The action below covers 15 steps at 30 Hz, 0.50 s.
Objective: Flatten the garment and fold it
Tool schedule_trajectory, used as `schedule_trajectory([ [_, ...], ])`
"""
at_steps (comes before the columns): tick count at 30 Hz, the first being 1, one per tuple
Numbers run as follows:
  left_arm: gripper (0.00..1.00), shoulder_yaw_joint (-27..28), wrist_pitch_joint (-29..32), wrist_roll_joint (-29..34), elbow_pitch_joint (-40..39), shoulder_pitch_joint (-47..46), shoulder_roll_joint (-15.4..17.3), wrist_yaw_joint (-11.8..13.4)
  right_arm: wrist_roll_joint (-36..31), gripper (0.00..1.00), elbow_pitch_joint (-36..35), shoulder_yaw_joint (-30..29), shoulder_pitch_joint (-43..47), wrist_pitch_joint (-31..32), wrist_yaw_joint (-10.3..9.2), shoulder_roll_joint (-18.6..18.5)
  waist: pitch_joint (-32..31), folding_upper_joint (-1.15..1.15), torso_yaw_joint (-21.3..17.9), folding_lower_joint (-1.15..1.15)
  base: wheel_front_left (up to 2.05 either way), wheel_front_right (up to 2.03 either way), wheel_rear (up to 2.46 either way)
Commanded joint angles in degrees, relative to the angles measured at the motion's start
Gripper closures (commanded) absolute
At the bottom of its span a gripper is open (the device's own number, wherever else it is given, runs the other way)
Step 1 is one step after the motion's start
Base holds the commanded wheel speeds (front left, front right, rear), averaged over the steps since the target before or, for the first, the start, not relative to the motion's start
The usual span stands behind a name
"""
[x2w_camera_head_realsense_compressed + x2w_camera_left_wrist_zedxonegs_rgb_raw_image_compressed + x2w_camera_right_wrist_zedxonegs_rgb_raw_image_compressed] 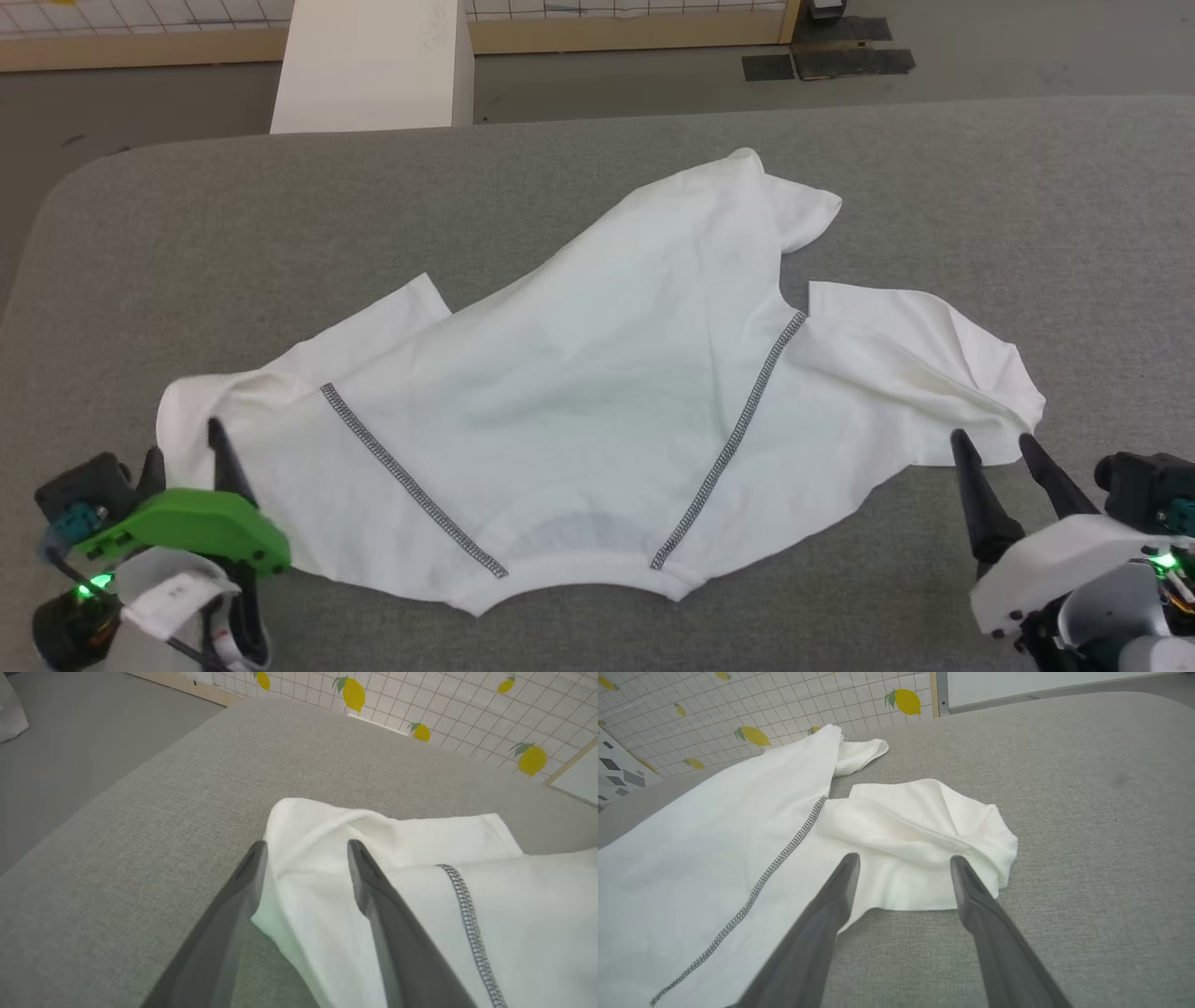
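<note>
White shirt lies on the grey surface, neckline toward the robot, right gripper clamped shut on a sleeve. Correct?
No: the right gripper is open, fingers apart at the sleeve, per the right wrist view. The rest holds for the garment.

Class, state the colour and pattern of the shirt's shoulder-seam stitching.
Dark grey zigzag stitching on the white shirt; clearest in the head view.

We look over a grey woven-fabric table [597,159], a grey floor [140,103], a white boxy pillar [373,65] and a white grid-tiled, lemon-printed wall [467,700].
</note>
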Motion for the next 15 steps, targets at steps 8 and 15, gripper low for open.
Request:
schedule_trajectory([
  [8, 0.00, -2.5, -10.7, 1.3, -3.9, 2.9, -4.9, -4.1, 0.4, 0.00, 5.2, -6.0, -2.0, 5.9, -0.09, 0.0, 0.4, 0.00, 1.4, 0.00, 0.00, 0.00, 0.00],
  [15, 0.00, -3.1, -11.7, 5.8, -9.7, 2.6, -7.1, -6.5, -3.2, 0.00, 11.5, -10.4, -8.7, 10.0, -0.09, 0.0, 1.9, 0.00, 3.7, 0.00, 0.00, 0.00, 0.00],
])
